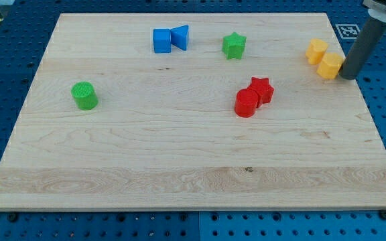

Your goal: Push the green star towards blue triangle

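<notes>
my tip [348,75] beside yellow block [330,66]; no legible writing.

Lying flat on the light wooden table [179,147], near the view's top and right of centre: small green star-shaped block [234,45]. Sitting well to its left, also near the view's top: small blue triangular block [180,37], resting flat, touching a blue cube-like block [161,40] on its left side.
</notes>
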You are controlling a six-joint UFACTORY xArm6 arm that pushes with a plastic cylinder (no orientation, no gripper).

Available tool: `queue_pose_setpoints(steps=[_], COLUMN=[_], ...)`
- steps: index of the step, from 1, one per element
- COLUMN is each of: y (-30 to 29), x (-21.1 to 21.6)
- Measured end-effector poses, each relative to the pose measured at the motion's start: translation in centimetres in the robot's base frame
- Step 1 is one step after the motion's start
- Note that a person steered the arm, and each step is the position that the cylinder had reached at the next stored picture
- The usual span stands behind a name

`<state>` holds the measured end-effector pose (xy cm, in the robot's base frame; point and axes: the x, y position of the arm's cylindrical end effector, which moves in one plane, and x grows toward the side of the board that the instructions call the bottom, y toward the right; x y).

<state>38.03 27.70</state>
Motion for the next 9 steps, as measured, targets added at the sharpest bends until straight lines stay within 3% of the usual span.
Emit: queue_pose_setpoints(steps=[3,4,5,6,8,9], y=[-0.7,-1.4,-4.3,-5.3,-8.3,-9.6], x=[-1.0,4.8,6.1,5.9,-0.9,-1.2])
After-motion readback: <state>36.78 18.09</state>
